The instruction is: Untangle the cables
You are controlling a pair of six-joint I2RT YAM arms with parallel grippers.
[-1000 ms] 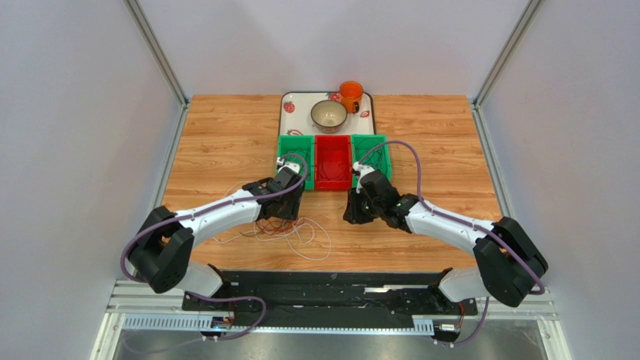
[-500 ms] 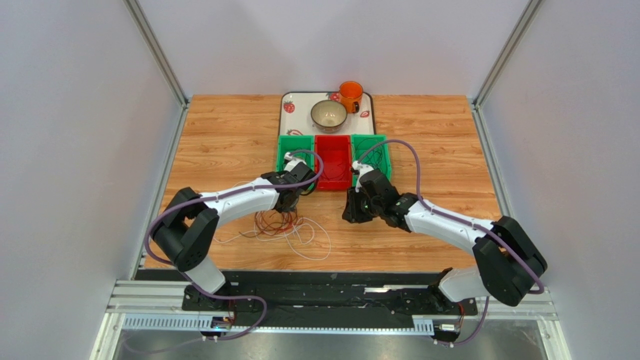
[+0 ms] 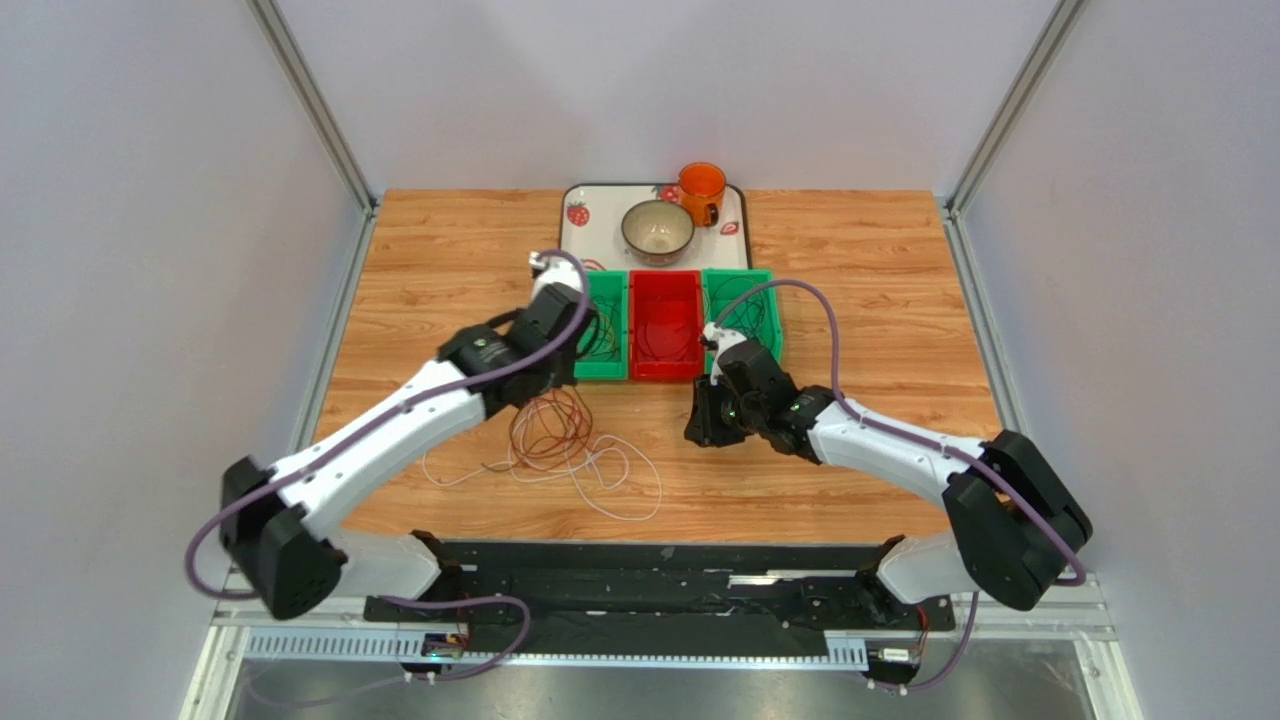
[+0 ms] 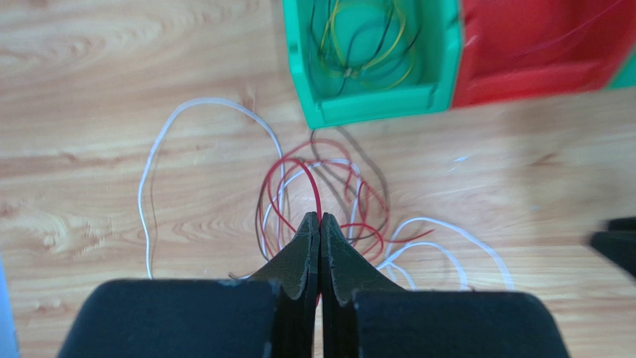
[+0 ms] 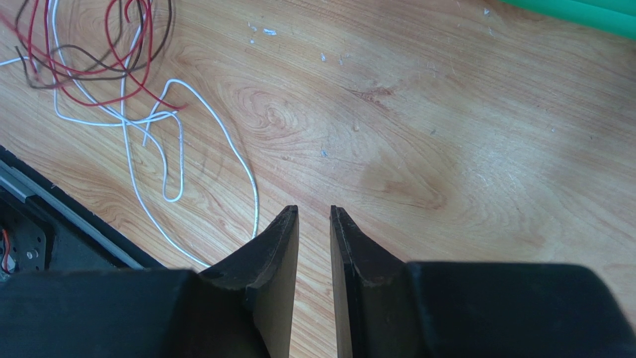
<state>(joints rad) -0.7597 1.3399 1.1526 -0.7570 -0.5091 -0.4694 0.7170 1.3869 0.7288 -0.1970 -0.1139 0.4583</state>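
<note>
The cables lie as a loose tangle of red, white and dark loops on the wooden table, left of centre. My left gripper hangs above the tangle, shut on a red cable that rises from the pile into its tips. In the top view the left gripper is near the left green bin. My right gripper stands slightly open with nothing between its fingers, low over bare wood to the right of the tangle. In the top view the right gripper is apart from the cables.
Three bins stand in a row behind the tangle: a green bin holding yellow and dark cables, a red bin and another green bin. A tray with a bowl and an orange cup sits at the back.
My left gripper closed on the red cable, then lifted and swung back toward the left green bin, drawing the loops up. The right arm stayed put.
</note>
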